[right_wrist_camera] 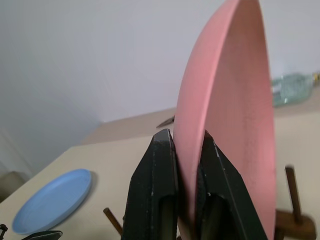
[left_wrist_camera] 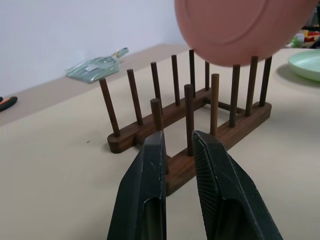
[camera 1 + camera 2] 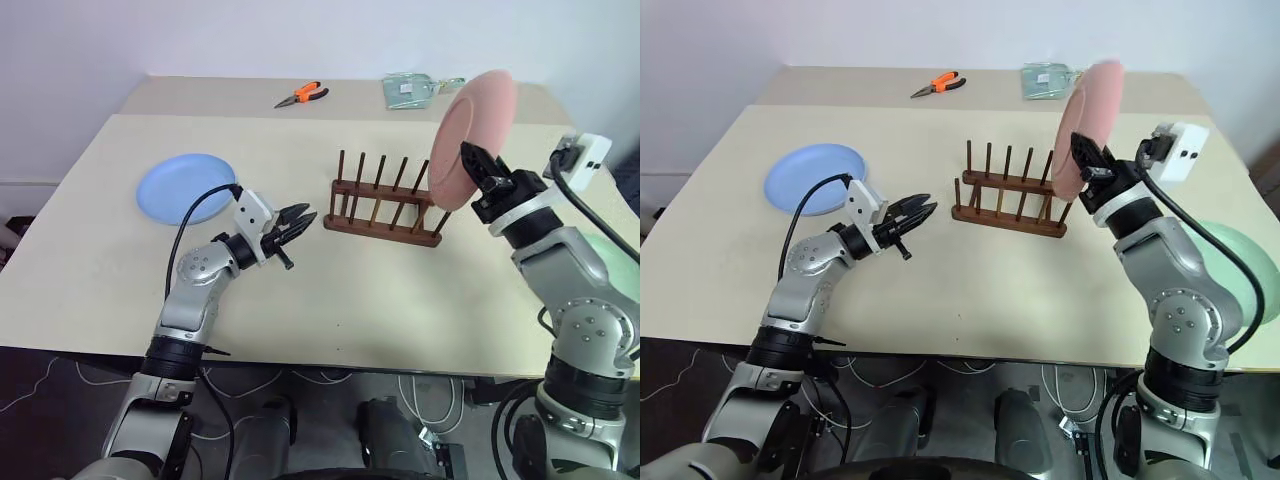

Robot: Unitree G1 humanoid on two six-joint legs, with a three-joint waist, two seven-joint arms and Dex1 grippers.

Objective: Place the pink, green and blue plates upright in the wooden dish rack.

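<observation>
**Pink plate held on edge above the rack**

The right gripper (image 3: 484,172) clamps the salmon, matte pink plate (image 3: 472,137) by its rim (upright, above the wooden dish rack's (image 3: 385,214) right end). The left gripper (image 3: 296,222), jaws slightly parted and empty, points at the rack; the blue plate (image 3: 185,187) lies flat beyond it.

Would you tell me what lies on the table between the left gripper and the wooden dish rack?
Nothing: in the left eye view, only bare table separates the left gripper from the wooden dish rack.

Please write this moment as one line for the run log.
right pincer: shut on pink plate, upright above rack | left pincer: empty | blue plate, green plate: flat on table
</observation>
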